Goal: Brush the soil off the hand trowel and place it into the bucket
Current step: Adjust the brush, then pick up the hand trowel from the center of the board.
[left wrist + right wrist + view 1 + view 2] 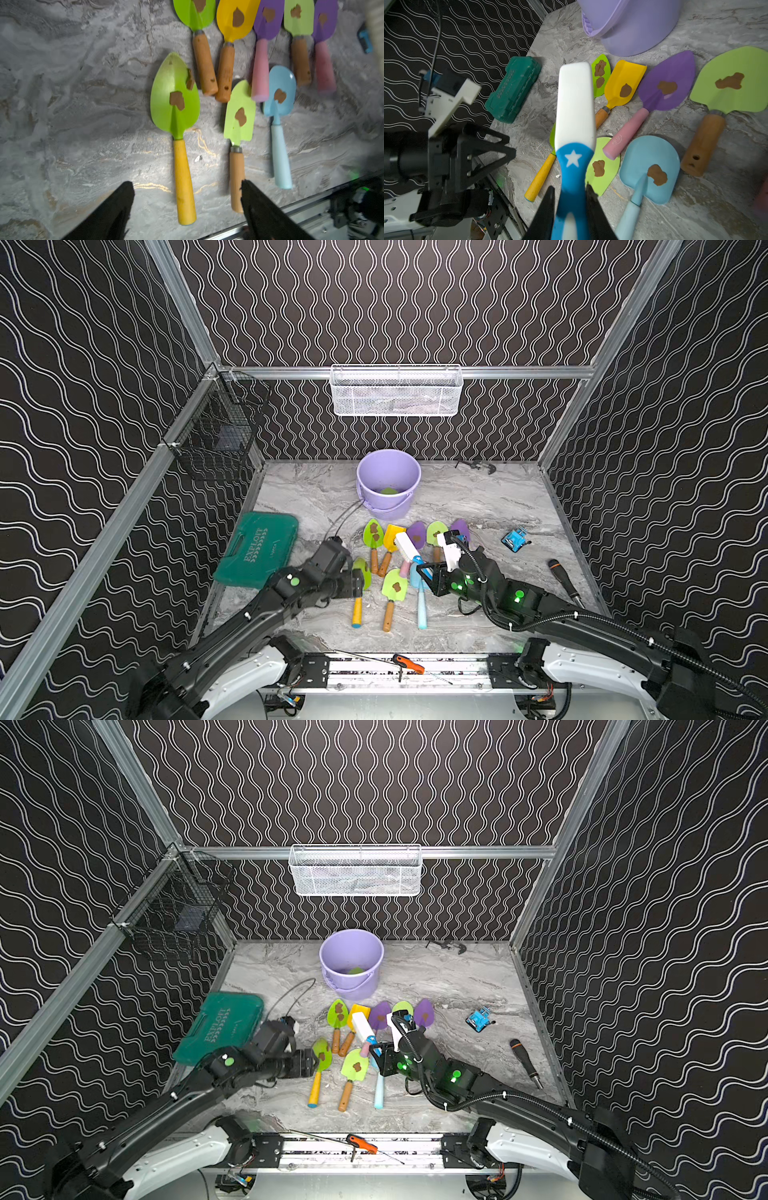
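Observation:
Several hand trowels lie in a cluster on the marble table, each blade carrying brown soil [177, 100]. The nearest to my left gripper [187, 188] is a green trowel with a yellow handle [184, 182] [357, 605]. That gripper hovers open over it, its fingers [124, 199] standing wide on either side of the handle. My right gripper [570, 192] is shut on the blue handle of a white-headed brush [575, 99] [405, 546], held above the trowels. The lilac bucket [388, 472] [351, 952] stands behind the cluster with something green at its bottom.
A green tool case [257, 551] lies left of the trowels. A white mesh basket [395, 391] and a black wire basket [220, 435] hang on the walls. A small blue object [515, 538] and a black screwdriver [563, 580] lie at the right.

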Tool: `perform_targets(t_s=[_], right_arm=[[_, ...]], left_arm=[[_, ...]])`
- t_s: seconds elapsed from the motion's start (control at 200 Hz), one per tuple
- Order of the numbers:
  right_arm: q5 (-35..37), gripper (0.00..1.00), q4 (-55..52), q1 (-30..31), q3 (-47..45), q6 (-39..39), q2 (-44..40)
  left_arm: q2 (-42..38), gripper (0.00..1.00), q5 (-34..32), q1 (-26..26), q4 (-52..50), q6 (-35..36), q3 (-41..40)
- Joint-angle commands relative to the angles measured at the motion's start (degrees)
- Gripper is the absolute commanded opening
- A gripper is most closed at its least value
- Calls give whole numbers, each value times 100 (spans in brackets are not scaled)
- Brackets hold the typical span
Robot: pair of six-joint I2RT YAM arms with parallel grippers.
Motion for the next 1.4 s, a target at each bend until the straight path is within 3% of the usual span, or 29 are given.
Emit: perform_targets(t_s=[0.0,0.12,0.32,0.585,0.761,0.976,1.391], right_arm=[[-3,0,93,0,-33,63,-30],[-45,0,150,0,-19,57,34],[-84,0,242,4,-78,132,36],[47,0,168,9,-122,235,-106],[66,0,132,9,-163,250,-153],[130,0,220,9,-237,267,-169],[138,0,251,9,-290,361,-160]], left_arm=[[-389,71,-434,-373,28,-615,-383],[-404,69,-491,-779,327,-942,-839],[189,73,-1148,-1573,424,-1166,-762],[992,70,-1440,-1958,1074,-1140,-786],[1462,66,-1852,-2200,999,-1207,-671],[1653,59,-2367,-2514,1066,-1389,-851],[1701,52,-2391,-2613,1770,-1762,-1399]])
